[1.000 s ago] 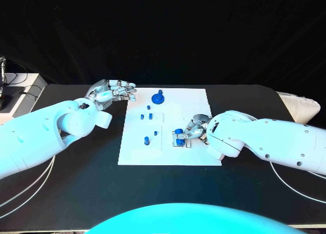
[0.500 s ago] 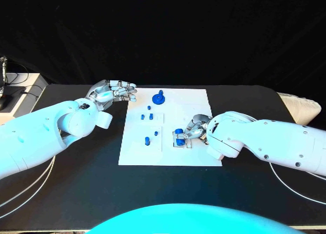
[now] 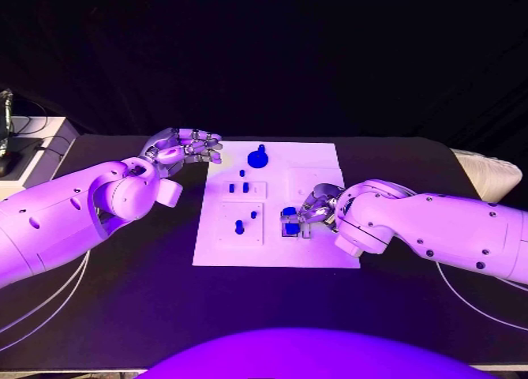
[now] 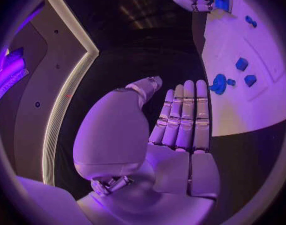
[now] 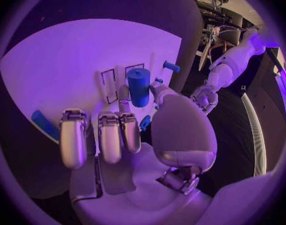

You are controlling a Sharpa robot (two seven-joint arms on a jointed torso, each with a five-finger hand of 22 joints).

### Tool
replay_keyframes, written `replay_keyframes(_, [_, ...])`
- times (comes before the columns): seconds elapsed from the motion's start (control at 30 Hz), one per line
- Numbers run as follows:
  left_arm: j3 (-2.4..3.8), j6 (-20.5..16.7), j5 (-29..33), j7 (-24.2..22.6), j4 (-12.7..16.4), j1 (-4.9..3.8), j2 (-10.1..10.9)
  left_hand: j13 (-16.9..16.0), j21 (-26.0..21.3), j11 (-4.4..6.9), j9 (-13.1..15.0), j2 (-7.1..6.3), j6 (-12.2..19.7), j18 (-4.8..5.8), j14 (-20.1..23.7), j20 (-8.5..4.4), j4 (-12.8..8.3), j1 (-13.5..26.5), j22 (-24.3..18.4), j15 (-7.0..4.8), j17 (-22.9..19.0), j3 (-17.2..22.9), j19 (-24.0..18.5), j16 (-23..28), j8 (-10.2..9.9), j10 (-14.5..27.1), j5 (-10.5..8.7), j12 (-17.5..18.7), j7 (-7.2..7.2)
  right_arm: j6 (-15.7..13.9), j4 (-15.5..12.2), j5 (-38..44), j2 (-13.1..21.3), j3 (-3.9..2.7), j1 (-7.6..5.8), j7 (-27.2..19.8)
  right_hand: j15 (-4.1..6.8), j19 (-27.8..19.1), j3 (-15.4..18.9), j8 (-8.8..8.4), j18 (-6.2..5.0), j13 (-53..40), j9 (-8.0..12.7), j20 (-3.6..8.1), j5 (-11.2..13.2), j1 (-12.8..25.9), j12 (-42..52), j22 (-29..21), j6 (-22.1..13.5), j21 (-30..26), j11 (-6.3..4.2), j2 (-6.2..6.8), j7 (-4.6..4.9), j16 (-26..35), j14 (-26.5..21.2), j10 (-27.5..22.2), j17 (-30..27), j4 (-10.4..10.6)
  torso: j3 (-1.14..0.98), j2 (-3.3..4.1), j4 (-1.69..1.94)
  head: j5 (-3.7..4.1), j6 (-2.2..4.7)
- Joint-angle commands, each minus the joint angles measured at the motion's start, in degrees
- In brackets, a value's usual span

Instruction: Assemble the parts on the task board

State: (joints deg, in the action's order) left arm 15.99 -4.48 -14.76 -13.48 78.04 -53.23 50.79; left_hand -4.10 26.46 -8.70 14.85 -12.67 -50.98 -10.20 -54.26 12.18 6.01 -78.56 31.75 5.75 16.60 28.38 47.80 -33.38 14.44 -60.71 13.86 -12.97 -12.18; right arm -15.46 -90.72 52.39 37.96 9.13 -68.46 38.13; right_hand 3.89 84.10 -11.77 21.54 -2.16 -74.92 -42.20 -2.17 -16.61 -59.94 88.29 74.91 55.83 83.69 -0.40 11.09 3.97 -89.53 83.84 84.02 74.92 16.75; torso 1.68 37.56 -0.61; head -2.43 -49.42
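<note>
Apparently the right hand (image 5: 127, 130) pinches a blue cylinder (image 5: 138, 86) — upright; left hand (image 4: 177, 120) empty, fingers straight.

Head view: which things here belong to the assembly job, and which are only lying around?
Job: task board; blue parts on it; blue cylinder at the right hand; left hand.
Lying about: white object at the table's right edge; cables far left.

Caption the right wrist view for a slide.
Right hand pinching an upright blue cylinder over the white task board.
</note>
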Motion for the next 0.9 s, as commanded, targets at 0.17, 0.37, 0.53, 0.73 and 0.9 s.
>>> replay_keyframes(0.17, [0.04,1.3,0.4,-0.1,0.1,-0.01,0.0,0.1,-0.3,-0.05,0.0,0.54,0.1,-0.12,-0.2,-0.06,0.4,0.1,-0.1,0.17,0.1,-0.1,0.5,0.4,0.2,0.5,0.01,0.3,0.11,0.5,0.0,0.9,-0.1,0.06,0.17,-0.5,-0.04,4.6,3.3,-0.06,0.93,-13.8,-0.1,0.01,1.8,-0.2,-0.3,13.5,-0.1,-0.4,0.25,-1.43,0.17,-0.1,5.9,5.0,13.8,0.1,0.0,-0.03,-0.05,-0.09,-0.07])
replay_keyframes(0.37, [0.03,1.3,0.4,0.0,0.1,-0.01,0.0,0.1,-0.3,-0.09,-0.1,0.51,0.2,-0.12,-0.2,-0.06,0.4,0.2,-0.1,0.19,0.1,-0.1,0.5,0.4,0.1,0.6,0.01,0.4,0.05,0.2,-0.1,1.6,0.1,0.06,0.19,-0.6,-0.04,4.6,4.3,-0.05,0.93,-13.8,-0.1,0.01,2.5,-0.2,-0.3,13.5,-0.1,-0.4,0.25,-1.69,0.16,0.0,5.9,5.0,13.7,0.1,0.01,-0.01,-0.01,-0.04,-0.08])
replay_keyframes(0.53, [0.03,1.3,0.4,0.0,0.2,-0.01,0.1,0.1,-0.3,-0.09,-0.1,0.51,0.2,-0.12,-0.2,-0.06,0.4,0.2,-0.1,0.19,0.1,-0.1,0.5,0.4,0.1,0.6,0.01,0.4,0.05,-0.1,-0.4,2.3,0.4,0.06,0.21,-0.8,-0.03,4.6,7.5,0.01,0.92,-13.8,-0.3,0.01,4.8,0.4,-0.4,13.4,-0.1,-0.4,0.24,-2.05,0.15,0.0,5.9,4.9,13.8,0.2,0.02,0.0,0.03,-0.07,-0.12])
replay_keyframes(0.73, [0.03,1.3,0.4,-0.1,0.2,0.0,0.1,0.1,-0.4,-0.12,-0.1,0.5,0.2,-0.13,-0.2,-0.05,0.5,0.2,-0.2,0.2,0.2,-0.1,0.5,0.5,0.1,0.6,0.01,0.4,0.01,-0.7,-1.1,3.8,1.1,0.06,0.24,-0.9,-0.03,4.6,8.3,0.03,0.95,-13.8,-0.3,0.01,5.3,0.6,-0.4,13.5,-0.1,-0.3,0.23,-1.96,0.15,0.0,5.9,5.0,13.8,0.2,0.02,0.03,0.06,-0.02,-0.18])
replay_keyframes(0.9, [0.03,1.2,0.4,-0.1,0.1,0.0,0.2,0.1,-0.4,-0.12,-0.1,0.5,0.2,-0.13,-0.2,-0.05,0.5,0.2,-0.2,0.2,0.2,-0.1,0.5,0.5,0.1,0.6,0.01,0.4,0.01,-1.3,-1.9,5.2,2.4,0.06,0.25,-1.6,-0.02,4.6,8.3,0.06,0.96,-13.8,-0.3,0.01,5.2,0.4,-0.3,13.5,0.0,-0.2,0.22,-2.35,0.12,-0.1,5.9,5.0,13.8,0.2,0.01,-0.02,0.01,-0.02,-0.21])
